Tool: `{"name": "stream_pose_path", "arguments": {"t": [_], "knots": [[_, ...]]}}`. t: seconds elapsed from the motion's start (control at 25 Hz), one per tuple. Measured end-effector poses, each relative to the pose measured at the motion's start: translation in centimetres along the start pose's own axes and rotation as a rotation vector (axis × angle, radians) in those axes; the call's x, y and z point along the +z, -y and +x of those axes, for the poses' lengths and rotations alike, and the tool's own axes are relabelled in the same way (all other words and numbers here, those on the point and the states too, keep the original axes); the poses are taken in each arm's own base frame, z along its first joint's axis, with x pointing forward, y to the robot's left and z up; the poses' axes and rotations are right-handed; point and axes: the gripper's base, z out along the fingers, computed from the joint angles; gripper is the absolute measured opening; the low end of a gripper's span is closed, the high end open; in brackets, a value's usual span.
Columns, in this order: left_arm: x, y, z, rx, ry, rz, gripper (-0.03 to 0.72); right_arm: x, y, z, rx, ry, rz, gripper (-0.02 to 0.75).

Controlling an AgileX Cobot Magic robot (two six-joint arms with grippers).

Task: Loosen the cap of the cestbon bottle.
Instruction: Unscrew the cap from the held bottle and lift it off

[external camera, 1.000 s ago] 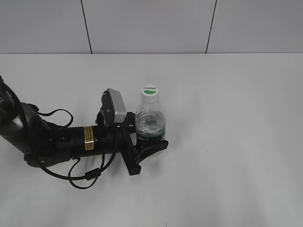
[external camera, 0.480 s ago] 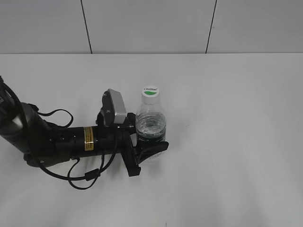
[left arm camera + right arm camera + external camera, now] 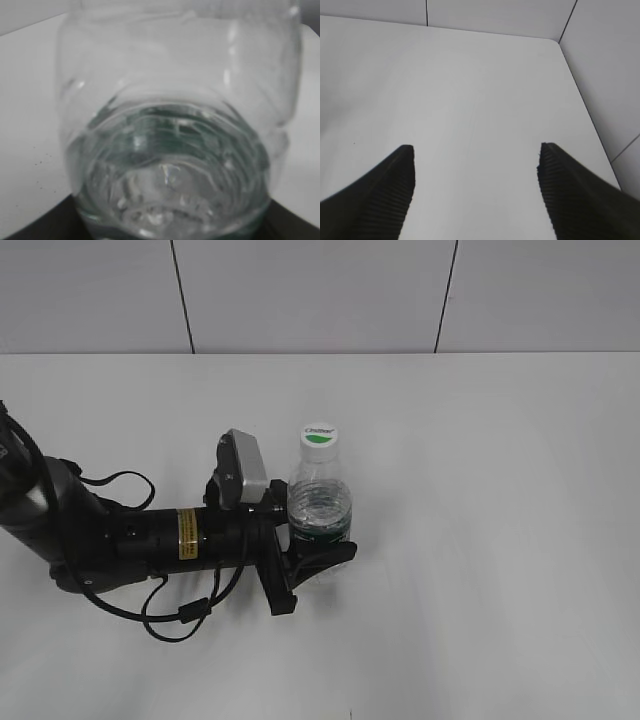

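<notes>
The cestbon bottle [image 3: 319, 508] stands upright on the white counter [image 3: 480, 540], in the middle of the scene, its long axis vertical and its neck pointing straight up toward the camera's high slant. The cap [image 3: 318, 434] sits on the neck at the top, white and round, with a green leaf-shaped mark across it and a small line of green writing above the mark that is too small to read with certainty. Below the ribbed, clear shoulders a dark green label band wraps the body; no lettering on it can be made out from here.

The left gripper [image 3: 318, 552] reaches in from the left, lying low and level along the counter, and its black jaws are closed around the lower body of the bottle at the label band, one on the near side and the other hidden behind the bottle. In the left wrist view the bottle [image 3: 175, 145] fills nearly the whole picture, clear plastic with a greenish tint low down, blurred by closeness. A yellow sticker [image 3: 186, 534] with dark print rings the left arm's black forearm; its words are not legible. A grey wrist camera block [image 3: 243, 468] sits on top of the arm just left of the bottle.

The right gripper [image 3: 476, 192] shows only in its own wrist view, over bare counter near the far right corner, its ridged jaws standing wide apart with nothing between them.
</notes>
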Motion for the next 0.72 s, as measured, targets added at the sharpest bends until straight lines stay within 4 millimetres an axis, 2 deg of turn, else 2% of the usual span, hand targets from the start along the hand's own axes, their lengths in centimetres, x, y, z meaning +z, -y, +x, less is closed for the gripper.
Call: {"name": "stream_pose_path", "arguments": {"t": [0.12,0.32,0.48,0.56,0.72], "knots": [[0.0,0.0,0.0,0.001,0.000,0.001,0.412,1.4,0.6,-2.7,0.008,-0.042,-0.019,0.584],[0.0,0.0,0.0,0.001,0.000,0.002,0.412,4.3,2.0,-8.5,0.017,-0.139,-0.050,0.584],[0.0,0.0,0.0,0.001,0.000,0.002,0.412,7.6,2.9,-13.2,0.041,-0.232,-0.104,0.584],[0.0,0.0,0.0,0.001,0.000,0.002,0.412,10.3,3.3,-15.0,0.049,-0.308,-0.134,0.584],[0.0,0.0,0.0,0.002,0.001,0.004,0.412,13.9,3.8,-17.6,0.075,-0.403,-0.176,0.584]]}}
